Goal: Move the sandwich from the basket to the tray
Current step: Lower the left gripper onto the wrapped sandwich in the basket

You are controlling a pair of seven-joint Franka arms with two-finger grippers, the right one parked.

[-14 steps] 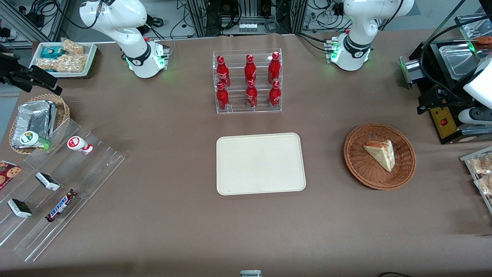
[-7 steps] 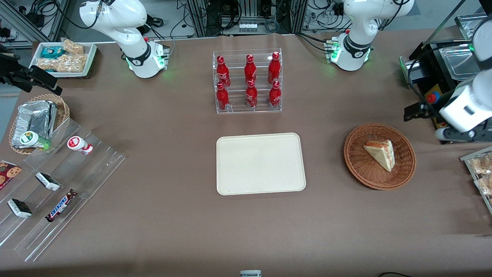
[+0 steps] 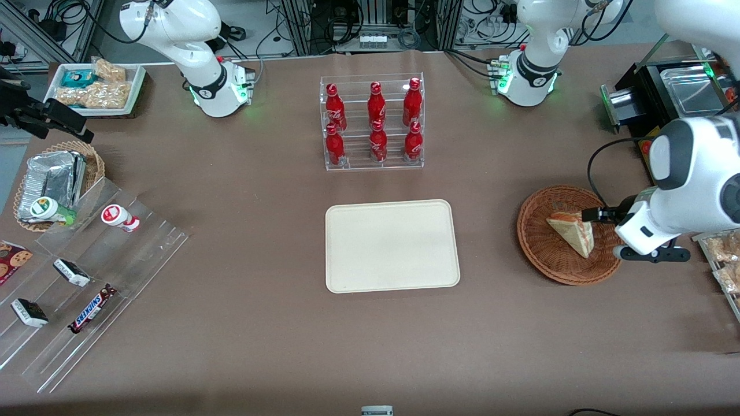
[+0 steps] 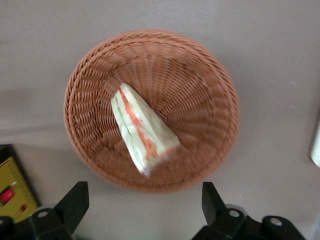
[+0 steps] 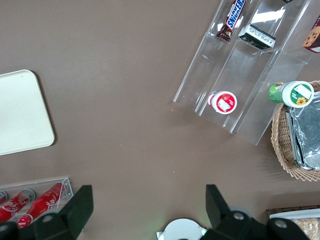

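The sandwich (image 3: pixel 572 231) lies in the round reddish-brown basket (image 3: pixel 543 254), filling side up. The cream tray (image 3: pixel 393 245) lies flat beside the basket, toward the parked arm's end, and nothing is on it. My left gripper (image 3: pixel 633 234) hangs above the basket's rim on the side toward the working arm's end. In the left wrist view the gripper (image 4: pixel 144 200) is open wide and empty, with its fingers (image 4: pixel 75 200) over the table just off the basket (image 4: pixel 200 100). The sandwich (image 4: pixel 142 130) is apart from them.
A clear rack of red bottles (image 3: pixel 373 124) stands farther from the camera than the tray. A black machine with a yellow panel (image 3: pixel 665 185) and a snack tray (image 3: pixel 722 254) are close to the arm. A tiered acrylic shelf (image 3: pixel 87 277) and a tan foil-pack basket (image 3: pixel 55 179) lie toward the parked arm's end.
My left arm has come down toward the basket, and the gripper now hangs at the basket's rim. The sandwich, basket and tray have not moved.
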